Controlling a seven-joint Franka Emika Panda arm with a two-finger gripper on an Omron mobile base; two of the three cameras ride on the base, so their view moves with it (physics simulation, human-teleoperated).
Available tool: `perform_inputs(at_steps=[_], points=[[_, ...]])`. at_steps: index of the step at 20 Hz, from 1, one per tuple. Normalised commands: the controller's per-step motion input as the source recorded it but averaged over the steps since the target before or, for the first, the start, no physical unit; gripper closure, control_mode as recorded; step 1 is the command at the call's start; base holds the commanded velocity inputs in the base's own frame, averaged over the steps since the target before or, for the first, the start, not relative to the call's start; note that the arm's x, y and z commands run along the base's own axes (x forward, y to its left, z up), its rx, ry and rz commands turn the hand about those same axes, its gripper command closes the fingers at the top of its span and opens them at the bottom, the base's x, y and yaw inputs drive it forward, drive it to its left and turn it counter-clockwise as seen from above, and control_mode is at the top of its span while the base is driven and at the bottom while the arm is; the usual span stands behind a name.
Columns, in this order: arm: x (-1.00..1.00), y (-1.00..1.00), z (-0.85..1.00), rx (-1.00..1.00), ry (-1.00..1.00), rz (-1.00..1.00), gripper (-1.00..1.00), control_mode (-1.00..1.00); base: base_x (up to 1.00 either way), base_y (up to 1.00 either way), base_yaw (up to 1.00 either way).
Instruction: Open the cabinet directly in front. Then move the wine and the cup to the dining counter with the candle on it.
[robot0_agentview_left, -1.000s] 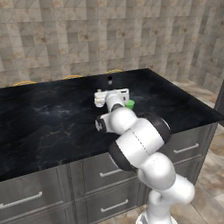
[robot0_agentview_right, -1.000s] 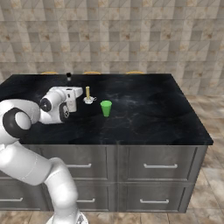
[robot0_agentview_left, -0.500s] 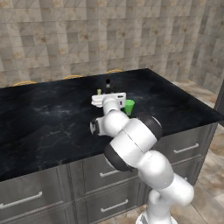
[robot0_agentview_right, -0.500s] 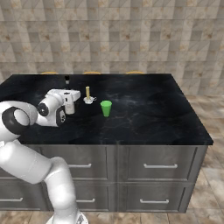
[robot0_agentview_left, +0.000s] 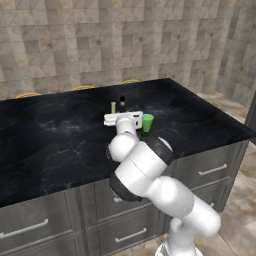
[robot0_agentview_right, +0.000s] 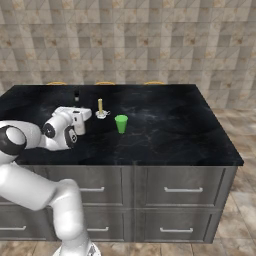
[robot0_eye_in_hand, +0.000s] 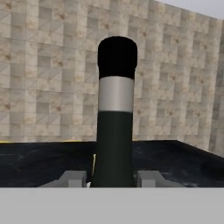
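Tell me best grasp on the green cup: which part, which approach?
Grip the cup across its plain side wall, coming level from the front counter edge. It stands upright with no handle, tapering downward. The candle sits apart on one side, the other is open, so there's finger room.

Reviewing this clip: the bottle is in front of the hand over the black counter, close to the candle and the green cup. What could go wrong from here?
1. The wine stands tall between the gripper fingers; held high, at the base of its neck, it could tip on release.
2. The candle sits just beside the hand, so a sideways pull-back might knock it over.
3. The cup stands near on the dining counter; a wide arm swing could sweep it.
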Motion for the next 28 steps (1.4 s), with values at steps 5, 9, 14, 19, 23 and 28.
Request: perform_inputs(at_steps=[5, 9, 14, 19, 23, 28], points=[[0.0, 0.0, -0.3, 0.0, 0.0, 0.0, 1.0, -1.0, 0.0, 0.0, 0.0], [0.0, 0.0, -0.24, 0.0, 0.0, 0.0, 1.0, -1.0, 0.0, 0.0, 0.0], [0.0, 0.0, -0.29, 0.0, 0.0, 0.0, 1.0, -1.0, 0.0, 0.0, 0.0], [0.0, 0.0, -0.22, 0.0, 0.0, 0.0, 1.0, -1.0, 0.0, 0.0, 0.0], [0.03, 0.0, -0.14, 0.0, -0.02, 0.0, 1.0, -1.0, 0.0, 0.0, 0.0], [0.1, 0.0, 0.0, -0.03, -0.05, 0.0, 1.0, -1.0, 0.0, 0.0, 0.0]])
